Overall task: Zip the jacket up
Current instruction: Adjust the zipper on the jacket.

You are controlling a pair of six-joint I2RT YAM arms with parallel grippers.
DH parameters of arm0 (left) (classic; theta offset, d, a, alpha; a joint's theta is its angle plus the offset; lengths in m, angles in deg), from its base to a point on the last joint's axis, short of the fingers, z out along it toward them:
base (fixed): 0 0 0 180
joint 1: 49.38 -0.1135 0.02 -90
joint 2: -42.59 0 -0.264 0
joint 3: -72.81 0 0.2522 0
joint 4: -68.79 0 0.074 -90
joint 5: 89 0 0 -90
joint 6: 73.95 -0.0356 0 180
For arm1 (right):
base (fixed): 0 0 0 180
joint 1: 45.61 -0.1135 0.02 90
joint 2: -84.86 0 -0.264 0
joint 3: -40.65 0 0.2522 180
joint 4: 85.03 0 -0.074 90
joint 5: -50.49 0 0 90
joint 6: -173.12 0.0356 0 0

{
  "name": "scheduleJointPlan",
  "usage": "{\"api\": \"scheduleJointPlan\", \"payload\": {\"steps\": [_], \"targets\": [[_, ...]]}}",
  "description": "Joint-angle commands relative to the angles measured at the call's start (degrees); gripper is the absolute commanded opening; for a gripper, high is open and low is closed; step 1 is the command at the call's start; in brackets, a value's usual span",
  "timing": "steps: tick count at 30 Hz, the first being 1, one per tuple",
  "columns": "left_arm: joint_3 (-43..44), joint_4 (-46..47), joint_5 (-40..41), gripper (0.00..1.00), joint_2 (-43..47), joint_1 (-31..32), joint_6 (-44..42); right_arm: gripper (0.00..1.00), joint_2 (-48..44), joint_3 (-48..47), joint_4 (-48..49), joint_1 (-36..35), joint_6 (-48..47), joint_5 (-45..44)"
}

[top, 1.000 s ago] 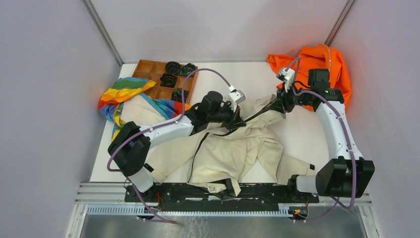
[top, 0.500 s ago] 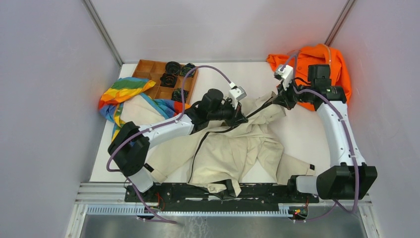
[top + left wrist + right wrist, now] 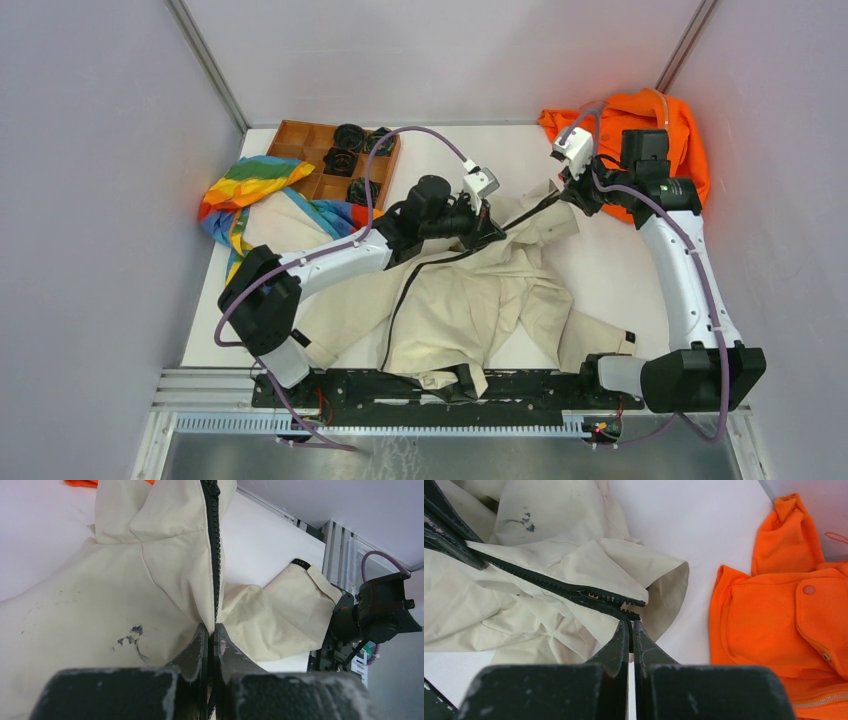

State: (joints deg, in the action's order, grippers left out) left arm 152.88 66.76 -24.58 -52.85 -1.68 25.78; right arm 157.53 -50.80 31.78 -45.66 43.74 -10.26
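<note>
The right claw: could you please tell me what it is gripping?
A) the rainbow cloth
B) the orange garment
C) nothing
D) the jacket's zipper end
D: the right wrist view shows the right claw shut on the zipper end of the jacket, the orange garment lying apart.

Top external: fixed high behind the arm bases, facing forward and down. It takes in the whole white table [image 3: 612, 268] out to the far wall.

Left wrist: mounted just behind the left gripper [image 3: 211, 628], very near, facing right along the black toothed zipper [image 3: 214, 555] of the cream long-sleeved fabric jacket [image 3: 100, 605].

Right wrist: behind the right gripper [image 3: 630, 625], equally near, looking down its fingers at the zipper's end.

Shared: all three views see that zipper stretch, and all three catch the bright orange cloth garment [image 3: 774, 610].
</note>
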Motion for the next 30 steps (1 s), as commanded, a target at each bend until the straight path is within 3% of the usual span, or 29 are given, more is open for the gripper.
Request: {"api": "scheduleJointPlan", "payload": {"steps": [1, 15, 21, 27, 30], "targets": [[-0.8, -8.7, -1.7, 0.02, 1.4, -0.7, 1.7, 0.0, -2.5, -1.7, 15.6, 2.9, -5.1, -20.3], [-2.4, -9.6, -3.0, 0.02, 1.7, -0.7, 1.3, 0.0, -2.1, -2.0, 20.7, 3.4, -6.1, -26.4], [-1.9, -10.0, -4.1, 0.02, 0.8, -0.6, 1.6, 0.0, -1.5, -4.8, 20.5, 4.4, -6.0, -25.3], [-0.3, -10.7, -5.4, 0.02, -0.2, -0.8, 2.1, 0.0, -3.5, -4.1, 16.7, 5.0, -2.1, -7.9], [0.5, -10.6, -5.8, 0.02, -0.6, -1.0, 2.8, 0.0, -3.3, -3.7, 9.2, 4.8, -5.7, 6.9]]}}
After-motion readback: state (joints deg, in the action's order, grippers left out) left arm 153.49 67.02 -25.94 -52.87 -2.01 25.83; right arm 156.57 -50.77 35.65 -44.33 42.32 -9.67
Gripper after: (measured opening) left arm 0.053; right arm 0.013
